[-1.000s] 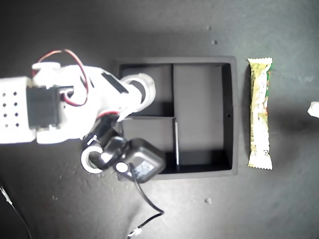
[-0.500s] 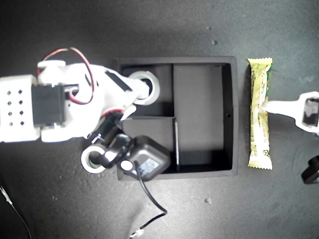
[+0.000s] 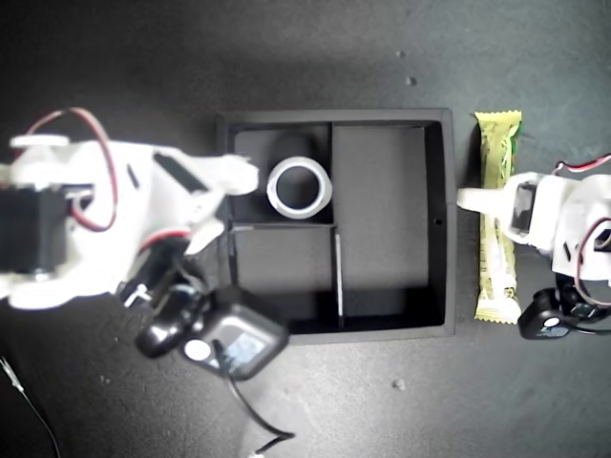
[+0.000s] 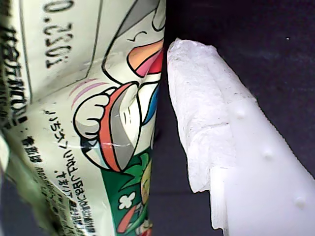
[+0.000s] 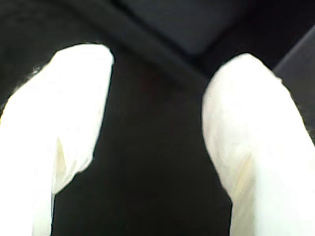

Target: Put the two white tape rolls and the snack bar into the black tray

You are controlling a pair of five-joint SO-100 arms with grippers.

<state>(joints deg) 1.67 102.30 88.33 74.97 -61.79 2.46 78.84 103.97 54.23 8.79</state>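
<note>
Pincer one, your first gripper (image 3: 489, 202), sits spread across the snack bar (image 3: 498, 172), nothing clamped yet. Bar lies just outside the black tray (image 3: 437, 315), long axis parallel to its wall. Close across the width. Second gripper (image 5: 155, 128) released, empty.

The exterior view looks straight down from overhead, taking in the whole black tray (image 3: 445, 219) with an arm at each side of the frame. The first wrist view sits very close, pressed up on the snack bar (image 4: 88, 123), its print filling half the picture; that same snack bar (image 3: 497, 215) lies at the exterior view's right. The second wrist view peers between two blurred white fingers (image 5: 256, 128) toward a tray wall, also very near.
</note>
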